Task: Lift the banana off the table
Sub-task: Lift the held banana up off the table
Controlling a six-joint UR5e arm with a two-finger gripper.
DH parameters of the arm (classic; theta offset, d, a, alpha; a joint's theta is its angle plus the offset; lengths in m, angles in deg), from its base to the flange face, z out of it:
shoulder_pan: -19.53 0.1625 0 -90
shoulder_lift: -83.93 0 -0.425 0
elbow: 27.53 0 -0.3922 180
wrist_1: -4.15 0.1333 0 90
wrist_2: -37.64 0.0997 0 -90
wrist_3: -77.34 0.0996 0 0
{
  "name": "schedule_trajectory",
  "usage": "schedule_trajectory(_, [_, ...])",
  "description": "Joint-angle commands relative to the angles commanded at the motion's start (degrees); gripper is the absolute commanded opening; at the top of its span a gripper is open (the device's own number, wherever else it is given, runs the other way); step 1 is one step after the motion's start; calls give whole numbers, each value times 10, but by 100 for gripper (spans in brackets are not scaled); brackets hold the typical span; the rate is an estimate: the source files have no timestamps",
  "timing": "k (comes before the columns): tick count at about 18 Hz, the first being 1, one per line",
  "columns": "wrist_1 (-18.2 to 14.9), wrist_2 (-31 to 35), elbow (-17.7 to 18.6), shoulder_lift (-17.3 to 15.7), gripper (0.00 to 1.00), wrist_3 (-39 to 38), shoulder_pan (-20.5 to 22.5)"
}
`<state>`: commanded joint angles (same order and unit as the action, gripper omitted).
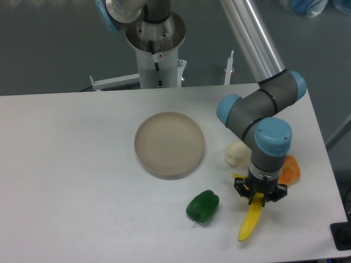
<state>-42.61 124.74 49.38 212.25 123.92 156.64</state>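
Note:
The bright-yellow banana (250, 222) is held in my gripper at the white table (71, 164) near the front right, pointing toward the front edge. My gripper (260, 196) hangs straight down over the banana's far half, its black fingers on either side of that half. The jaws press on the banana, but I cannot tell whether it is off the table.
A round beige plate (170, 144) sits at the table's middle. A green pepper (203, 206) lies left of the banana. A pale roundish item (236, 154) and a crinkled orange item (290, 170) lie close beside the wrist. The table's right edge is near.

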Motion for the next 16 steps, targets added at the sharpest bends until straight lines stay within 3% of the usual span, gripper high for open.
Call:
schedule_trajectory(4, [-12, -5, -30, -18, 22, 20, -6])
schedule_trajectory(11, [-29, -6, -36, -67, 22, 90, -8])
schedule_trajectory(16, [-69, 2, -39, -76, 22, 171, -6])
